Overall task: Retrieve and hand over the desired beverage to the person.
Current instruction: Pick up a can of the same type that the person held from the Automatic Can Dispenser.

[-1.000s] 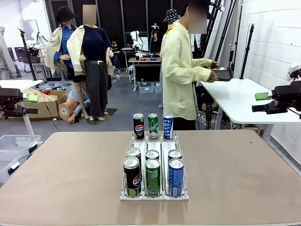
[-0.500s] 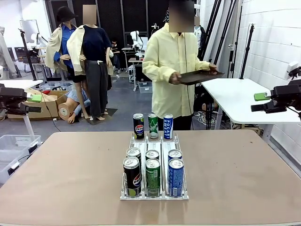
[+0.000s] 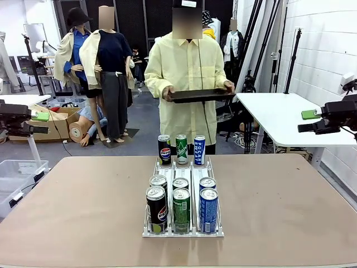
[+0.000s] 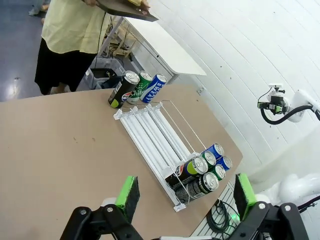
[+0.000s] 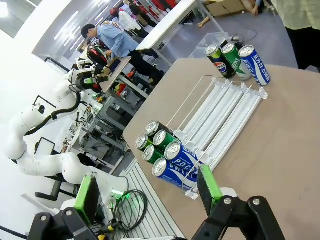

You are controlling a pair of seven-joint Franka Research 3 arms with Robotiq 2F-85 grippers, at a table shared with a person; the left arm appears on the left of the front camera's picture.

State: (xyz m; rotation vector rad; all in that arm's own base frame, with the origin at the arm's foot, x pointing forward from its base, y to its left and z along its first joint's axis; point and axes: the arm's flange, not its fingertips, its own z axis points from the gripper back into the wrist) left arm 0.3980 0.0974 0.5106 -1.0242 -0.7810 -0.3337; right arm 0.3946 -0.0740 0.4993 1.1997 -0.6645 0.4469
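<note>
nine cans on the table, both grippers wide open and empty

three black pepsi cans (image 3: 157,209), three green cans (image 3: 181,210) and three blue pocari sweat cans (image 3: 208,210). six of them stand two deep at the near end of a white three-lane rack (image 3: 192,169) in the middle of the brown table (image 3: 83,201), and one of each stands in a row at its far end. the left gripper (image 3: 38,124) and right gripper (image 3: 305,121) hover off the table's two sides, jaws spread as wide as they go, touching nothing. one person (image 3: 187,67) in a pale-yellow shirt faces us from the far side, right behind the far row, holding one dark tray (image 3: 201,95) in both hands at chest height.
</note>
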